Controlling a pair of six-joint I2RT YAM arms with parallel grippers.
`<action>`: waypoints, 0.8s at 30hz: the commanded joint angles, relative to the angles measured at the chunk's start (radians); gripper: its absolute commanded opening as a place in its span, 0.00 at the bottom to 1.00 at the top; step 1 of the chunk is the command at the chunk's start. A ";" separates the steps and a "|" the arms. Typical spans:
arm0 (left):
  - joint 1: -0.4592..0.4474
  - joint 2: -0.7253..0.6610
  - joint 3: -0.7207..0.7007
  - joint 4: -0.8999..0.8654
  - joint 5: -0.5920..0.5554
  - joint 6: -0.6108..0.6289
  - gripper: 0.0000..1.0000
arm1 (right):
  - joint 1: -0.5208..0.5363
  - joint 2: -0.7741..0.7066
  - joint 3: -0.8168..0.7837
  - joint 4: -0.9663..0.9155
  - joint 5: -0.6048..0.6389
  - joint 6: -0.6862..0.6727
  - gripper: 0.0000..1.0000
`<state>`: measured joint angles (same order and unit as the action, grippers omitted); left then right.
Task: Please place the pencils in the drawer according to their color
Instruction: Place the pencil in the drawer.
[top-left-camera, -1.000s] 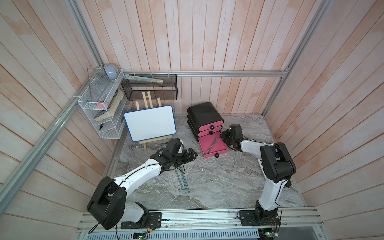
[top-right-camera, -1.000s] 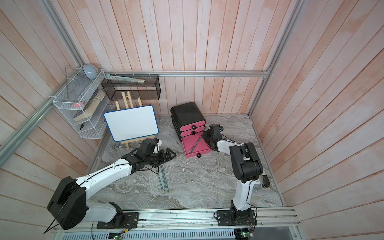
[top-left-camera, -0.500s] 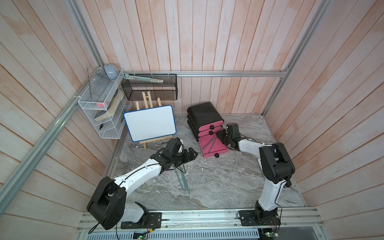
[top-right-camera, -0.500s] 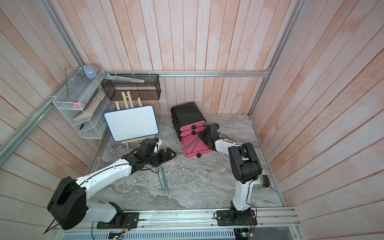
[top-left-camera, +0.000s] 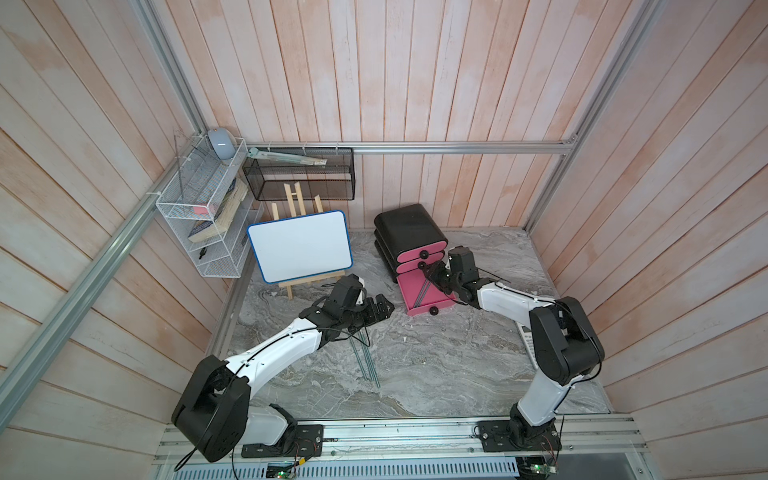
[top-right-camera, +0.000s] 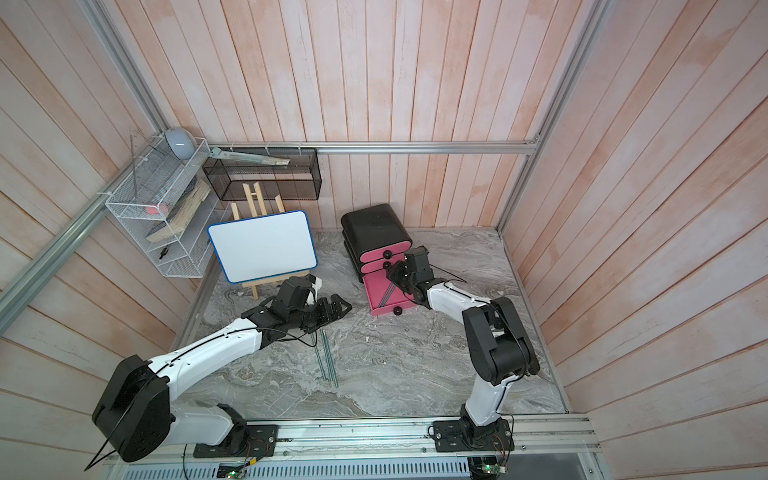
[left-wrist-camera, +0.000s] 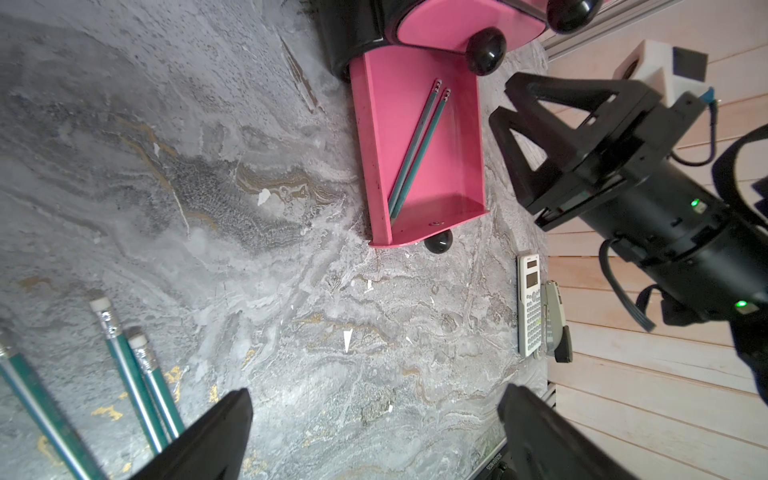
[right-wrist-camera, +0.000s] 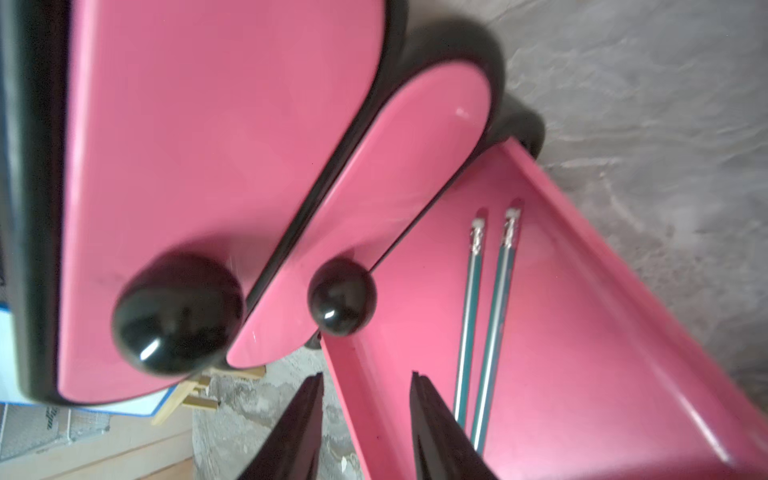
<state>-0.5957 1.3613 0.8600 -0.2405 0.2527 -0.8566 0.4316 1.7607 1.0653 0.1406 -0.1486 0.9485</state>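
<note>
The drawer cabinet (top-left-camera: 409, 232) is black with pink fronts, and its bottom drawer (top-left-camera: 409, 297) is pulled out onto the table. Two teal pencils (right-wrist-camera: 490, 311) lie side by side in that tray, also seen in the left wrist view (left-wrist-camera: 415, 153). My right gripper (right-wrist-camera: 365, 376) is open and holds nothing. It hangs over the tray's side wall, just below the middle drawer's knob (right-wrist-camera: 340, 297). Three more teal pencils (left-wrist-camera: 124, 365) lie on the marble beside my left gripper (left-wrist-camera: 374, 399), which is open and empty above bare table. In both top views these pencils (top-left-camera: 368, 359) (top-right-camera: 328, 361) lie under the left wrist.
A whiteboard on a wooden easel (top-left-camera: 299, 247) stands left of the cabinet. A white wire shelf (top-left-camera: 199, 216) and a black mesh basket (top-left-camera: 299, 183) hang on the walls. A calculator (left-wrist-camera: 530, 307) lies by the right wall. Wooden walls close the table in.
My right gripper has gone from shut to open and shifted slightly toward the cabinet front. A second teal pencil now lies in the open drawer. The left arm has not moved.
</note>
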 joint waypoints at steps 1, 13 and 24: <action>0.009 -0.046 0.002 -0.026 -0.036 0.027 1.00 | 0.059 -0.043 -0.016 -0.058 -0.020 -0.065 0.40; 0.202 -0.240 -0.152 -0.081 -0.030 -0.010 1.00 | 0.314 -0.008 0.081 -0.243 0.037 -0.256 0.40; 0.380 -0.307 -0.205 -0.132 0.038 0.043 1.00 | 0.483 0.216 0.359 -0.491 0.121 -0.417 0.40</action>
<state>-0.2367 1.0672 0.6678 -0.3557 0.2607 -0.8474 0.8837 1.9347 1.3815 -0.2298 -0.0853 0.6018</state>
